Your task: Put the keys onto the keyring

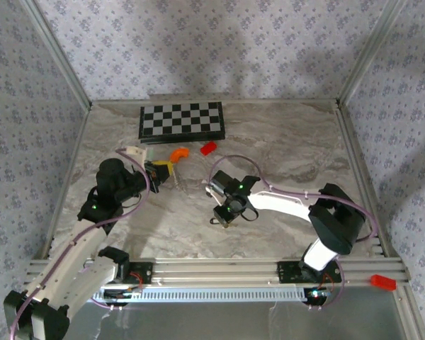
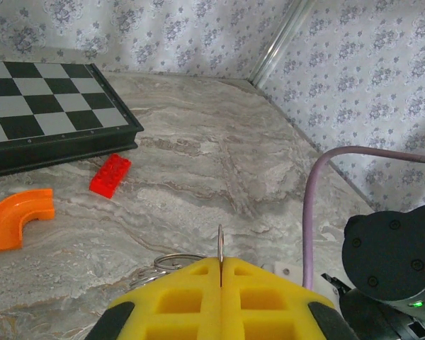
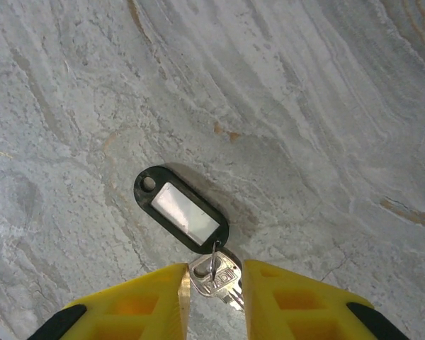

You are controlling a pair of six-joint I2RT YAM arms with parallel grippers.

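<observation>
The keys lie on the marble under my right gripper (image 3: 212, 275): a black oblong tag with a pale centre (image 3: 182, 210), joined by a small ring to a silver key (image 3: 225, 276). The yellow jaws stand narrowly apart around the key heads, with a slim gap at the right finger. My left gripper (image 2: 220, 263) is shut on the keyring (image 2: 220, 244), a thin silvery loop seen edge-on and sticking up between the pads; more of its loops (image 2: 171, 260) hang to the left. From above, the left gripper (image 1: 164, 171) and right gripper (image 1: 222, 215) are mid-table.
A folded checkerboard (image 1: 182, 122) lies at the back. In front of it sit a curved orange piece (image 1: 178, 153) and a red block (image 1: 208, 147). Another red block (image 1: 383, 282) rests on the front rail at the right. Metal frame posts line the table edges.
</observation>
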